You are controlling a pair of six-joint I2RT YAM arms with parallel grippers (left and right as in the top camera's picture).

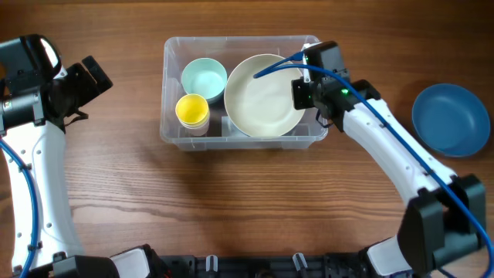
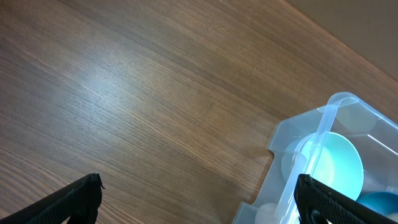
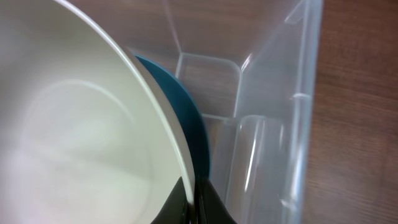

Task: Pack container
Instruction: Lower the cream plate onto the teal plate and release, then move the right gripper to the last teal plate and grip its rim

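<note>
The clear plastic container (image 1: 174,127) stands at the table's back middle. Inside it are a pale teal bowl (image 1: 203,77), a yellow cup (image 1: 192,110) and a large cream bowl (image 1: 262,96) with a dark blue bowl under it. My right gripper (image 1: 302,94) is shut on the cream bowl's right rim (image 3: 168,134), inside the container (image 3: 292,118). My left gripper (image 2: 199,202) is open and empty over bare table, left of the container's corner (image 2: 323,124); the teal bowl (image 2: 339,162) shows through it.
A blue bowl (image 1: 450,118) sits on the wooden table at the far right, beside the right arm. The left arm stands at the left edge.
</note>
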